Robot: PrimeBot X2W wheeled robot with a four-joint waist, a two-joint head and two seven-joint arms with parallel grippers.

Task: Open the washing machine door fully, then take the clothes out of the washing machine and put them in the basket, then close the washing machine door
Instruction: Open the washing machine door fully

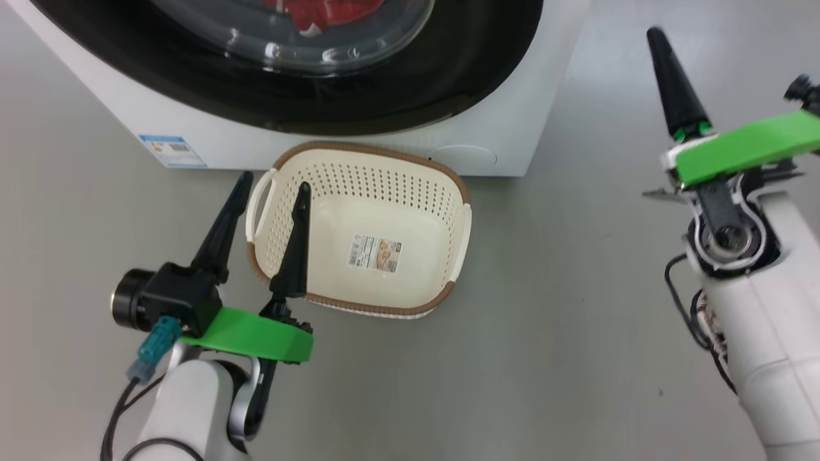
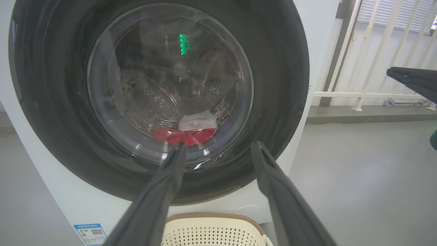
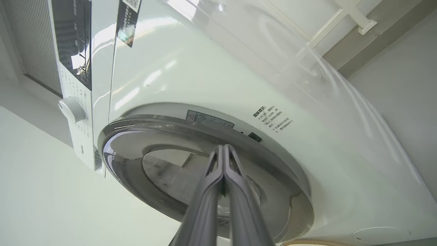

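The washing machine (image 1: 506, 137) stands ahead with its door (image 1: 397, 96) closed. Through the glass I see the clothes (image 2: 186, 132), red fabric with a white piece on top, low in the drum. The cream basket (image 1: 359, 151) sits on the floor right in front of the machine and holds just a paper sticker. My left gripper (image 1: 271, 191) hovers open over the basket's left edge, pointing at the door (image 2: 68, 136). My right gripper (image 1: 656, 38) is raised to the right of the machine, fingers shut on nothing. In the right wrist view its tip (image 3: 223, 147) points at the door's rim (image 3: 164, 124).
Grey floor surrounds the machine. A blue label (image 1: 173, 151) is on its lower left front. A white railing (image 2: 362, 93) runs along the wall to the right of the machine. The control knob (image 3: 71, 109) shows in the right wrist view.
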